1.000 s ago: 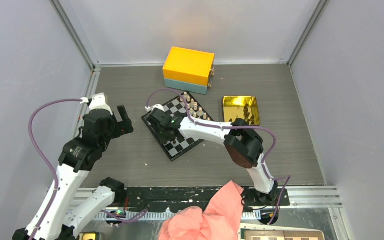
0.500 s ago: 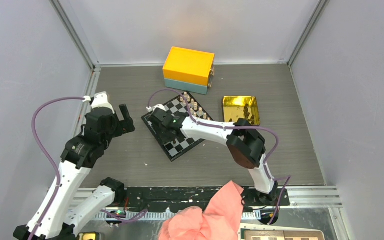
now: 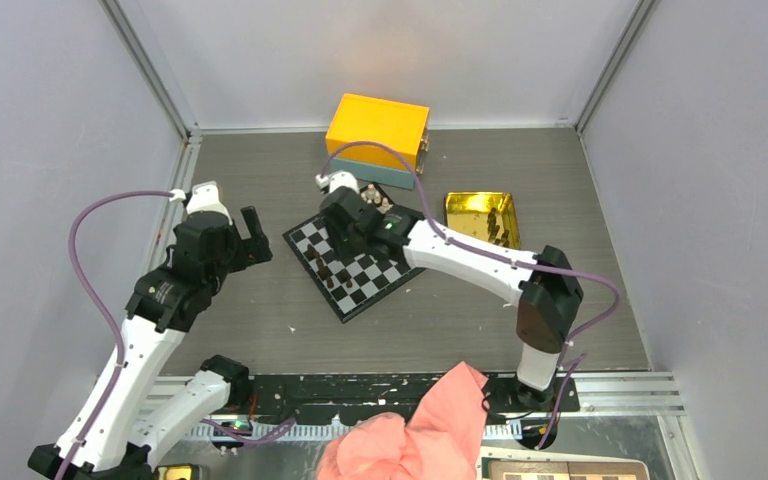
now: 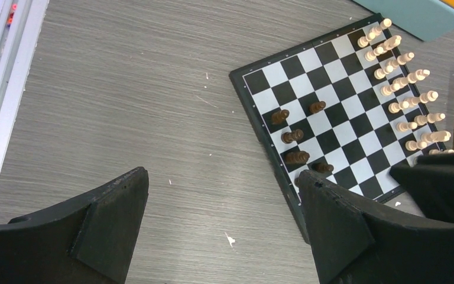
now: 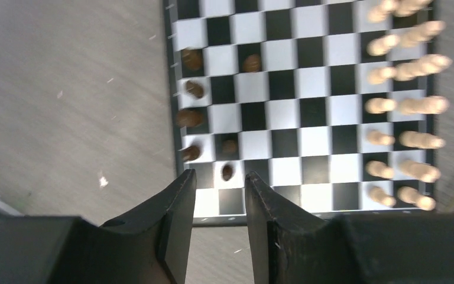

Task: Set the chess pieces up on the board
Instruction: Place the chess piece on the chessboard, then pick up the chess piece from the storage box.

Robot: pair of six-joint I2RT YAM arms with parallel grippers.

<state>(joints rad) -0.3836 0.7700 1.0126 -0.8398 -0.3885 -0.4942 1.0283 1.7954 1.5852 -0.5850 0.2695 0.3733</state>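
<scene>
The black-and-white board (image 3: 370, 276) lies tilted at mid-table. Several dark brown chess pieces (image 4: 295, 137) stand along its left edge, also seen blurred in the right wrist view (image 5: 189, 117). Two rows of light tan pieces (image 4: 403, 89) line the opposite edge (image 5: 403, 106). My right gripper (image 5: 220, 180) hangs open over the board, nothing between its fingers; from above it (image 3: 350, 234) sits over the board's far part. My left gripper (image 4: 221, 183) is wide open above bare table left of the board (image 4: 343, 118), holding nothing.
A shiny gold tin (image 3: 482, 220) with a few dark pieces inside sits right of the board. A yellow box on a teal base (image 3: 378, 135) stands behind it. Pink cloth (image 3: 410, 425) hangs at the near edge. Grey walls enclose the table.
My right gripper rose from the board's left side and swung toward its far edge, jaws now parted, leaving dark pieces exposed on the board. The left arm barely shifted.
</scene>
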